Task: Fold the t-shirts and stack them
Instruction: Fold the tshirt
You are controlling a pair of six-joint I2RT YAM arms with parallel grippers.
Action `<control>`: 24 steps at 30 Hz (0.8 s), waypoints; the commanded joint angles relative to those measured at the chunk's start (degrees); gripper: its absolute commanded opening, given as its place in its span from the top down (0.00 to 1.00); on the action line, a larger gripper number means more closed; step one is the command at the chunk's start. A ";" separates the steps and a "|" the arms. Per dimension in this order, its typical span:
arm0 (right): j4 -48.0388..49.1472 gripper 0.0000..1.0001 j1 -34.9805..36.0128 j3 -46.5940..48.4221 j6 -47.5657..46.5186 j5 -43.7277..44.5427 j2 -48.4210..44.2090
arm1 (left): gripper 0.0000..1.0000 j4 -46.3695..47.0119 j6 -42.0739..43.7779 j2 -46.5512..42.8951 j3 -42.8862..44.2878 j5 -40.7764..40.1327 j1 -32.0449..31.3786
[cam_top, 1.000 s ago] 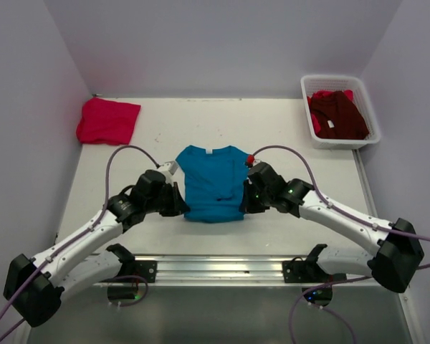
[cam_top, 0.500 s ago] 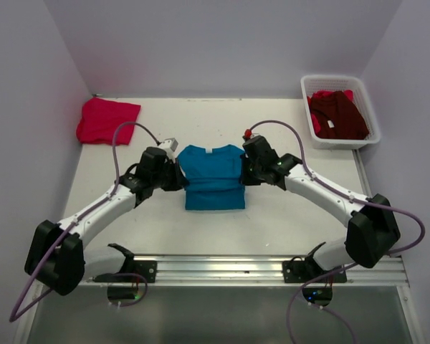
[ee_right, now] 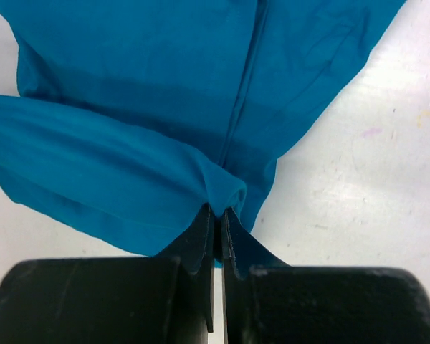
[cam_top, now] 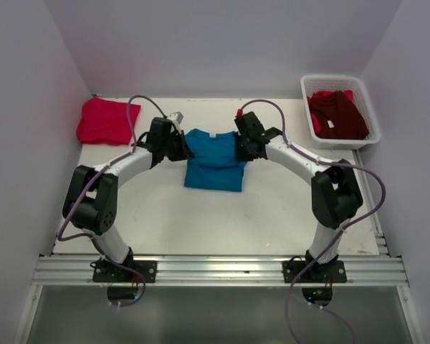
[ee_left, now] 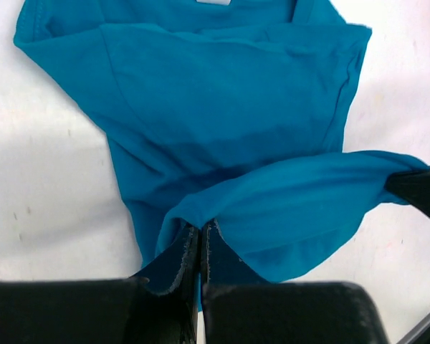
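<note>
A teal-blue t-shirt (cam_top: 213,161) lies mid-table, its lower part doubled up over its upper part. My left gripper (cam_top: 180,147) is shut on the folded hem at the shirt's left side, and my right gripper (cam_top: 238,147) is shut on the same hem at its right. In the left wrist view the cloth (ee_left: 222,107) bunches at my left gripper (ee_left: 201,228). Seen from the right wrist, the cloth (ee_right: 150,79) pinches into my right gripper (ee_right: 216,211). A folded pinkish-red t-shirt (cam_top: 106,120) rests at the far left. A dark maroon t-shirt (cam_top: 338,115) fills the basket.
A white mesh basket (cam_top: 307,97) stands at the far right corner, with some red cloth (cam_top: 319,127) under the maroon shirt. Grey walls close in the table on three sides. A metal rail (cam_top: 215,270) runs along the near edge.
Both grippers have carried the teal shirt's hem away from the near edge toward the collar, folding the shirt in half. Both arms now stretch far out.
</note>
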 commanded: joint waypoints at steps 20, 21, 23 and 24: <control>0.14 1.00 -2.81 -2.66 -2.96 -3.85 -10.89 | 1.00 0.00 -0.66 -15.26 -6.41 4.75 2.61; -0.04 1.00 -2.46 -3.98 -2.60 -4.11 -12.40 | 1.00 -0.62 -0.84 -17.22 -8.01 4.49 2.35; -1.18 1.00 -0.44 -7.50 -2.08 -3.42 -17.13 | 1.00 -2.54 -1.81 -22.91 -12.48 3.61 1.39; -1.62 1.00 0.35 -8.55 -1.81 -2.89 -18.55 | 1.00 -3.34 -2.16 -24.78 -13.90 3.26 0.60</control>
